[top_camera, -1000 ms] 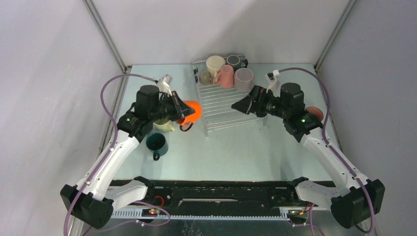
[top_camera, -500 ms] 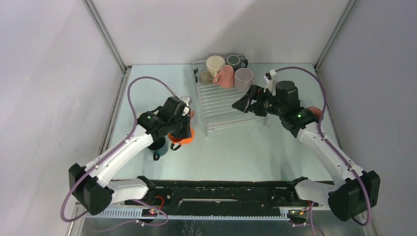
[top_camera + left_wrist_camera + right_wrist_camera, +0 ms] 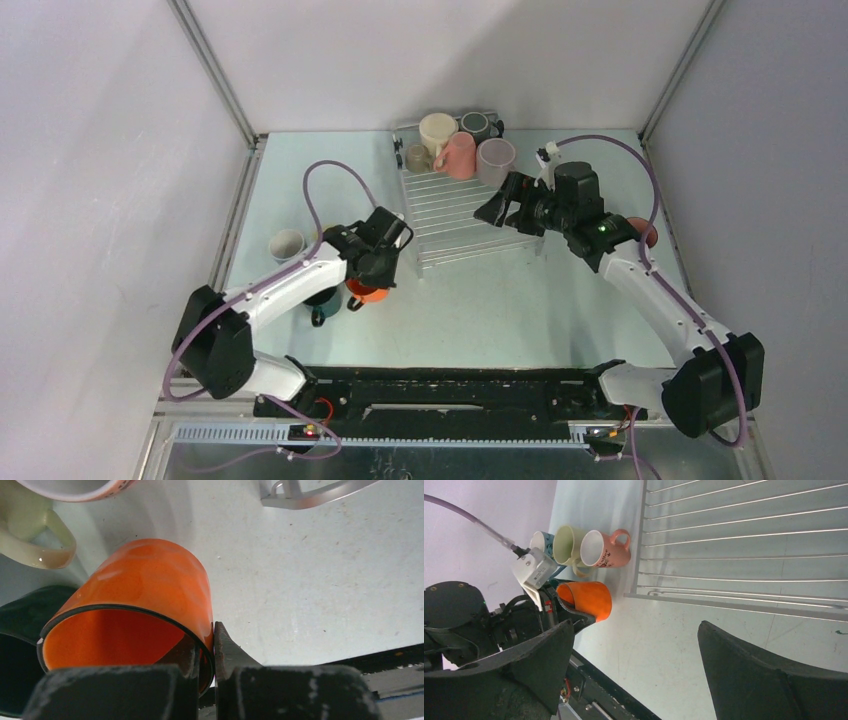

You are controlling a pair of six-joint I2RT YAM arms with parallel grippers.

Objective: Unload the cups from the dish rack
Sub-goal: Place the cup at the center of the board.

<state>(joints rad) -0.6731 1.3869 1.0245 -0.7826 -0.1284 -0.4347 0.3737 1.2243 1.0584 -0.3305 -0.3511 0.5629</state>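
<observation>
We noted left pincer (image 3: 207, 647) clamped on orange cup (image 3: 150, 580) by rim, cup tilted at tabletop (image 3: 500, 300) (just off dish rack (image 3: 450, 215) near-left corner). Right pincer (image 3: 636, 627) gaped wide, empty, over rack's right edge. Several cups (image 3: 460, 145) sat at rack's far end.

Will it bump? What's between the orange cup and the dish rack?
Only bare table, seen in the right wrist view, separates the orange cup from the dish rack.

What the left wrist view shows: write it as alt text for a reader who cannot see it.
The left gripper is shut on the rim of an orange mug, one finger inside and one outside. A dark teal mug shows at lower left, a cream mug's handle at upper left, the dish rack's corner at top right.
</observation>
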